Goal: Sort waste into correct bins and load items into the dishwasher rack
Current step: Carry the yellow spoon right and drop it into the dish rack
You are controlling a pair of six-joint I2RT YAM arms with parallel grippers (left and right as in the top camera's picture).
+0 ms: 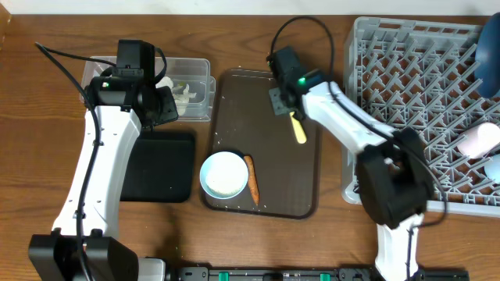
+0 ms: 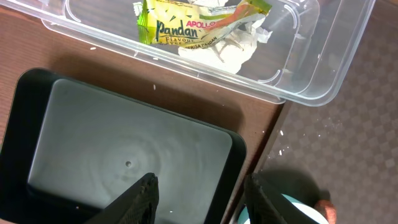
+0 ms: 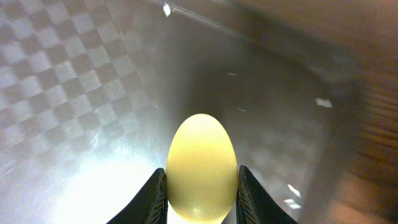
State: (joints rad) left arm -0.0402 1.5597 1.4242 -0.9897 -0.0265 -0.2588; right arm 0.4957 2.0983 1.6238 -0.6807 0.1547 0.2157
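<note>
My right gripper (image 1: 291, 109) is shut on the pale yellow spoon (image 1: 298, 129) over the far part of the brown serving tray (image 1: 269, 82). In the right wrist view the spoon's bowl (image 3: 202, 165) sits between the fingers (image 3: 202, 205). My left gripper (image 1: 168, 104) is open and empty (image 2: 202, 199) above the black tray (image 2: 124, 149), near the clear tub (image 2: 311, 68). The tub holds the yellow-green wrapper (image 2: 186, 25) and white tissue (image 2: 233, 55). The light-blue bowl (image 1: 224, 175) and the carrot stick (image 1: 251, 178) lie on the serving tray. The grey rack (image 1: 414, 94) holds the dark-blue plate (image 1: 489, 55), pink cup (image 1: 478, 142) and blue cup (image 1: 494, 165).
A few white rice grains (image 2: 283, 149) lie on the serving tray; they also show in the right wrist view (image 3: 323, 102). The black tray (image 1: 160, 164) sits in front of the clear tub (image 1: 195, 72) at the left. The rack fills the right side.
</note>
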